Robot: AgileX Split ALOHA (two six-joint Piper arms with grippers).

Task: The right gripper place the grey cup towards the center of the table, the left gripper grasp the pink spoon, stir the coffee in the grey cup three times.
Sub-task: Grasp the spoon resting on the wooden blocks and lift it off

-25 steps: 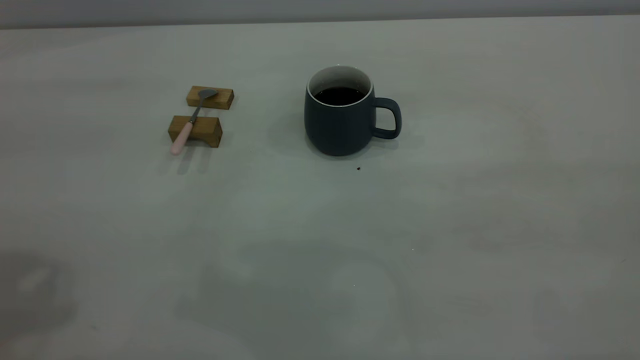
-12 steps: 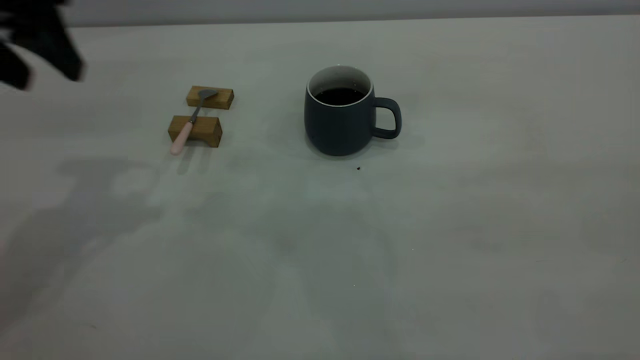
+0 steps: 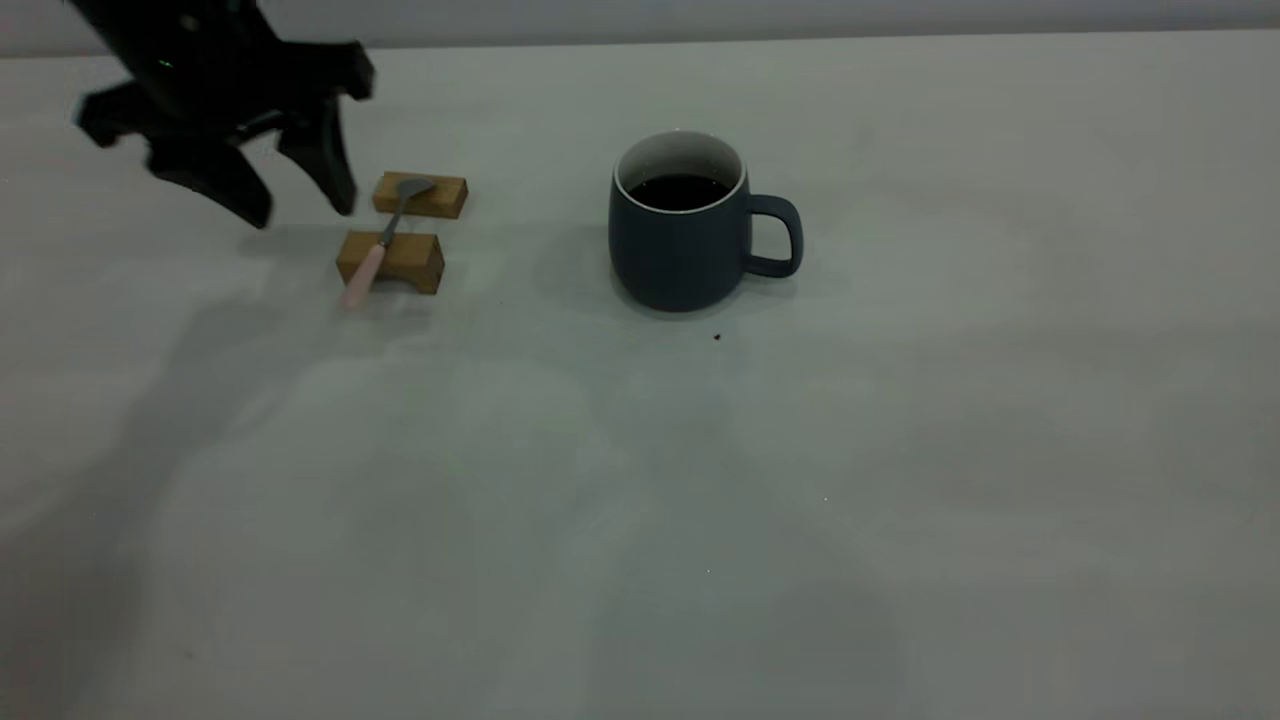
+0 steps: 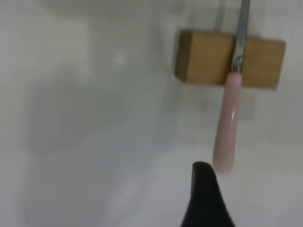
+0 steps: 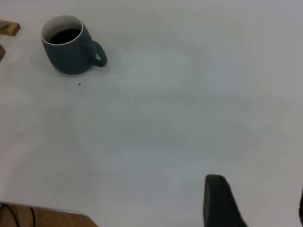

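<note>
Your grey cup (image 3: 680, 235) sits upright near the middle of the counter (image 3: 900, 450), handle pointing to the exterior view's right. Coffee (image 3: 680, 191) inside, dark, level well below the white rim. Tiny dark speck (image 3: 717, 337) on the counter just in front of the cup.

Pink spoon (image 3: 383, 243) lies well apart from the cup, toward the exterior view's left. It bridges two wooden blocks (image 3: 392, 262): metal bowl on the far block, neck crossing the near block, pink handle sticking out past the near block's front toward the camera, tip over the counter. In the left wrist view the pink handle (image 4: 226, 127) runs off the block (image 4: 208, 57), nothing touching it.

Your left hand (image 3: 300, 205) hangs above the counter at the exterior view's upper left, just beside the blocks on their left side. Fingers spread apart, pointing down, nothing between them. The nearer finger tip is close to the far block but not touching it or the spoon. One black fingertip (image 4: 204, 196) shows in the left wrist view, just short of the handle's end.

Your right hand (image 5: 258, 205) is out of the exterior view; its wrist view looks across the counter at the cup (image 5: 68, 47) far off. Fingers at the edge, set apart, holding nothing.
</note>
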